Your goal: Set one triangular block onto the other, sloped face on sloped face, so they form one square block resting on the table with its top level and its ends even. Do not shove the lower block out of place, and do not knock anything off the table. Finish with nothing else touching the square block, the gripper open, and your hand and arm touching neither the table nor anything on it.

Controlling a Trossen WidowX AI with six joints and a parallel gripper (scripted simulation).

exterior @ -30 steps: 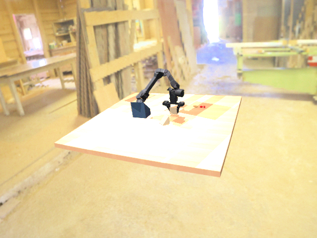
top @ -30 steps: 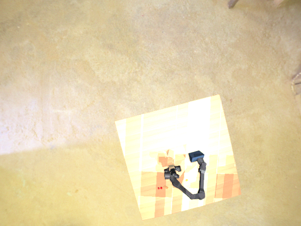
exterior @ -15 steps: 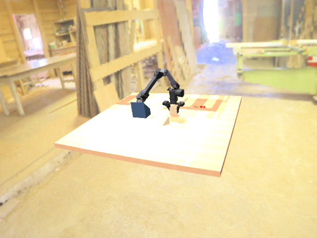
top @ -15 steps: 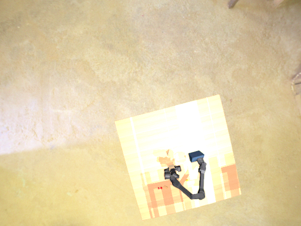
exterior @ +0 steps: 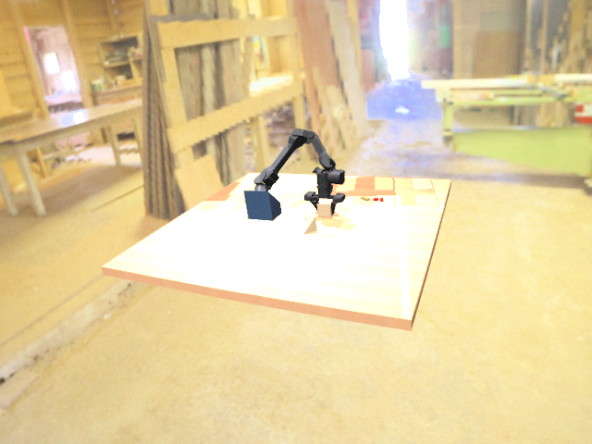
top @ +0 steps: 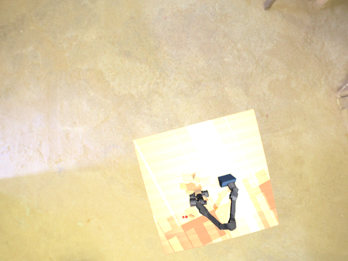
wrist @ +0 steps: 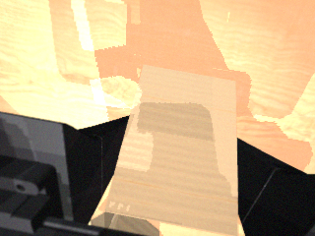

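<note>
The table (exterior: 267, 296) is a flat square slab with a pale wood-grain top, patched with orange and cream rectangles and a thin reddish-brown edge. On it sits the arm's dark blue box base (exterior: 262, 204), angular and matte. The arm is dark grey, jointed and smooth.

The gripper (exterior: 326, 203) points straight down, its black fingers clamped on a triangular block (wrist: 179, 162). This held block (exterior: 326, 207) is light tan wood with fine horizontal grain and a darker shaded band across its face; in the wrist view it reads as a long flat-faced slab tapering away from the camera, with dark finger walls on both sides.

Just beside it, the other triangular block (exterior: 309, 224) rests on the table as a pale wedge with a sloped side, roughly mid-table. Whether the two touch I cannot tell.

Two tiny red dots (top: 184, 216) and a small tan piece (top: 191, 215) lie nearer one table edge, apart from the blocks
</note>
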